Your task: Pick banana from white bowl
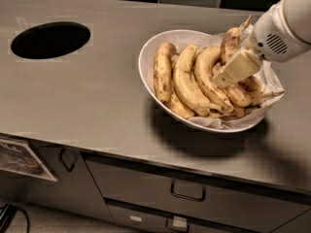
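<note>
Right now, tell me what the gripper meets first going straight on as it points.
Pointing down-left over the glossy white oval bowl, the gripper would probably first meet the plump yellow speckled banana below its tip, though depth is unclear.

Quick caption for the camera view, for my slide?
On a grey counter, the gripper reaches into the white bowl of bananas, next to the brown banana.

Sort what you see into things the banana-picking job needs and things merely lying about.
Job: brown-mottled banana; white bowl; hand, over the bowl beside that banana.
Lying about: yellower bananas; round counter hole; drawers.
</note>
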Controlling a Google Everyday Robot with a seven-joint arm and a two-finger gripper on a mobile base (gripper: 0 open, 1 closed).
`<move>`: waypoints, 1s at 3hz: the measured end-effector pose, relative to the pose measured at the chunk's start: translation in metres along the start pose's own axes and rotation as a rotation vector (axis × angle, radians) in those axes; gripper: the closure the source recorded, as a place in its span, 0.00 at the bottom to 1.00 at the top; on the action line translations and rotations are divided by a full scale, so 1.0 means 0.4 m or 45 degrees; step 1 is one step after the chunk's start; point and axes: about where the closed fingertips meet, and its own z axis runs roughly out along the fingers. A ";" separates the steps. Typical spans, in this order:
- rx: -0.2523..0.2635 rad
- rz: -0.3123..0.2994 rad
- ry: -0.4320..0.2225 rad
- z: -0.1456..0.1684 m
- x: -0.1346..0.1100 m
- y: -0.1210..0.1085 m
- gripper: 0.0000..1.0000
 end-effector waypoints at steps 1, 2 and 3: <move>0.079 0.089 -0.040 -0.002 0.001 -0.015 0.30; 0.127 0.143 -0.073 0.008 -0.009 -0.029 0.30; 0.148 0.187 -0.102 0.024 -0.022 -0.040 0.34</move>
